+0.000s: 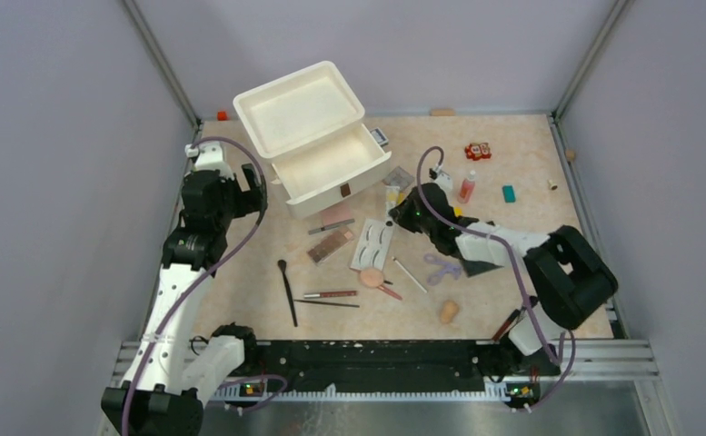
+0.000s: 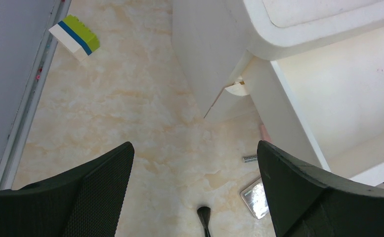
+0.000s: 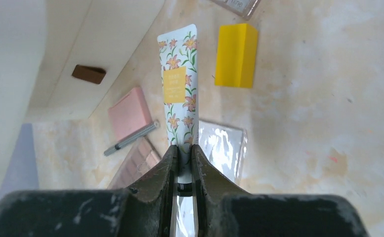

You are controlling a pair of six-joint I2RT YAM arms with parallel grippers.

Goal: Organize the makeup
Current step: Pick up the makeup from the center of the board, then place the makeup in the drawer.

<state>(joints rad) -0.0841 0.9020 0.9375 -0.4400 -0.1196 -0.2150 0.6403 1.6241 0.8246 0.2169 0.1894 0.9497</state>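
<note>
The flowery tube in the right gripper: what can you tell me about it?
The flowery tube is a white, soft-looking squeeze tube printed with orange lilies and green leaves, with a yellow label at mid-length. The right gripper is shut on its narrow end; the wide flat end points away, near a yellow block. Whether it touches the table cannot be told.

A beige marble-patterned tabletop (image 1: 249, 300) carries a small teal block (image 1: 509, 193) on the far right, with a cluster of red blocks (image 1: 477, 151) farther back, to its left. A yellow rectangular block (image 3: 235, 55) lies flat. A white, blue and green brick (image 2: 75, 37) sits by the left edge.
</note>
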